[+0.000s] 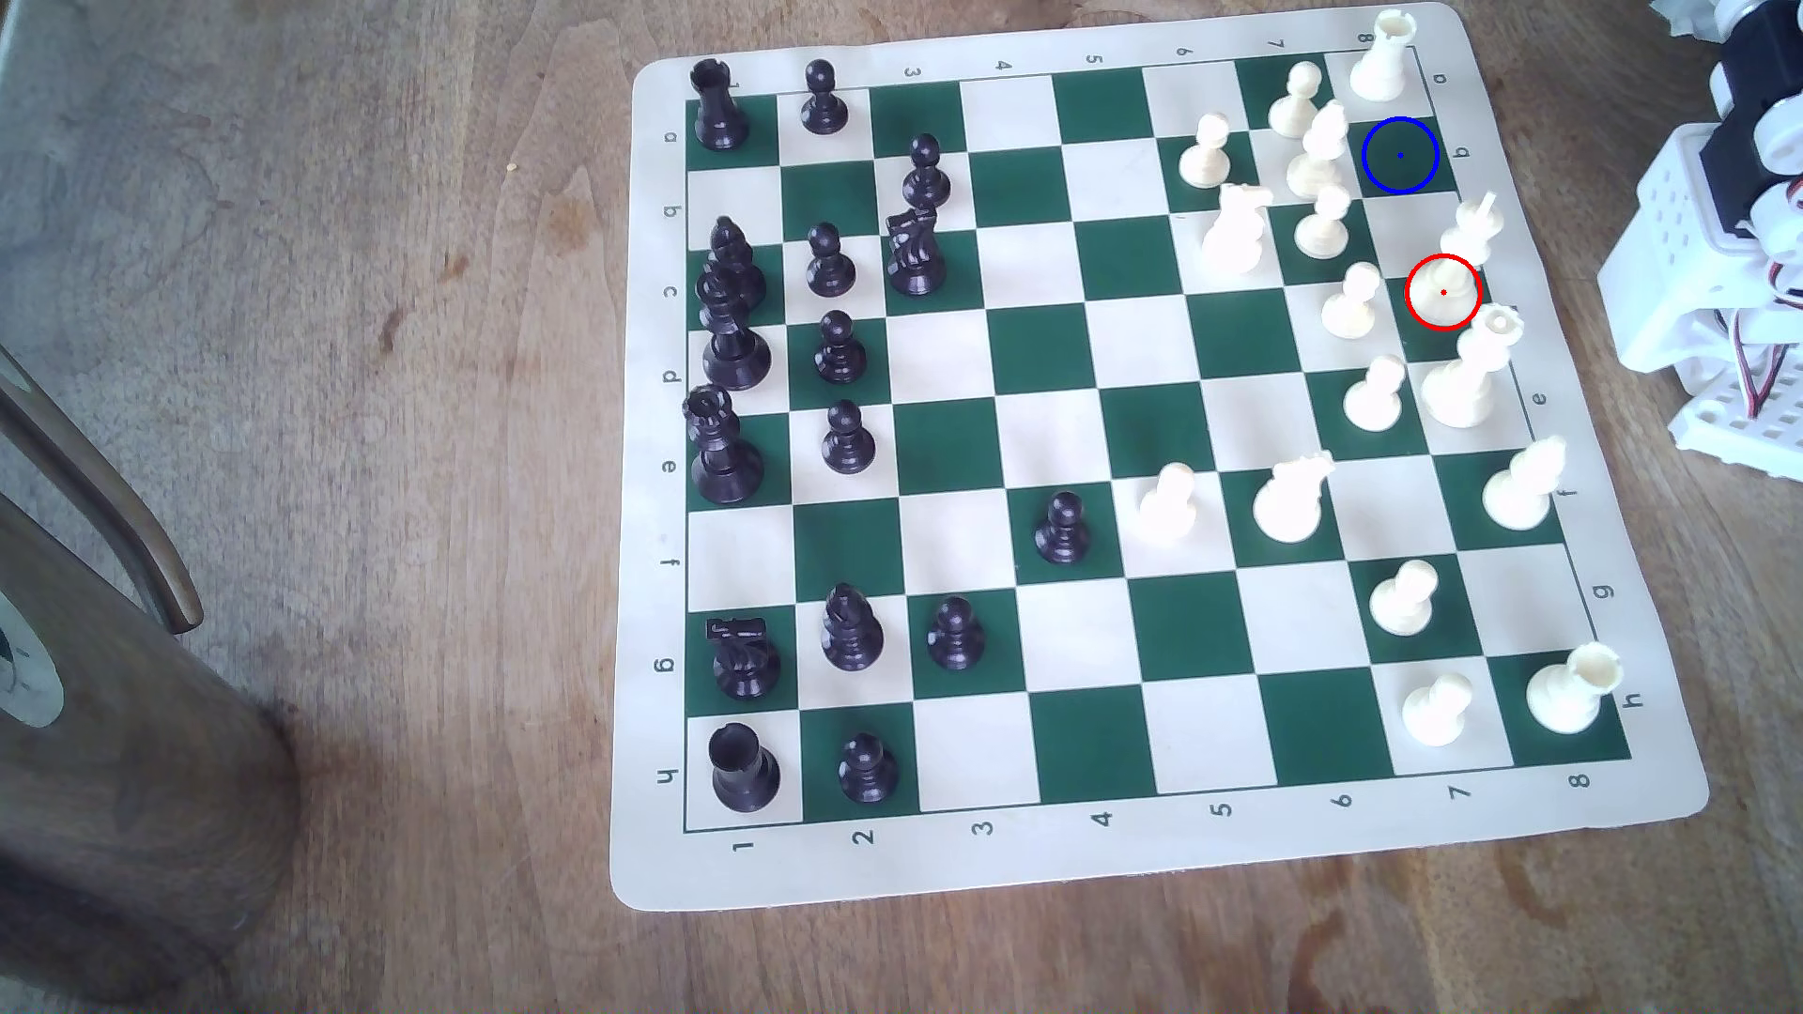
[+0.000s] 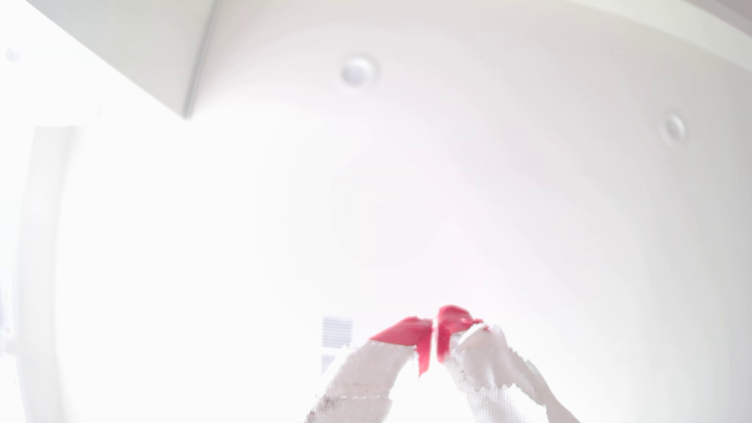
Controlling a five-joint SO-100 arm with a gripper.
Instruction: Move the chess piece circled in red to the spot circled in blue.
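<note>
Red-tipped gripper [image 2: 434, 339] sits pressed together, empty, aimed at the ceiling. We should spread it, then descend on the king [image 1: 1461, 263], avoiding the neighbouring queen [image 1: 1468, 370].

Cream king [image 1: 1459, 263] upright, blue-ringed square [image 1: 1400, 155] bare

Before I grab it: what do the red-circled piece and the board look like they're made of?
The chess piece looks like moulded cream plastic, smooth with a slight sheen. The board seems a thin flexible mat, vinyl perhaps: rounded corners, matte surface, edges lying slightly wavy on the wooden table. The tool has red-tipped fingers, closed together.
</note>
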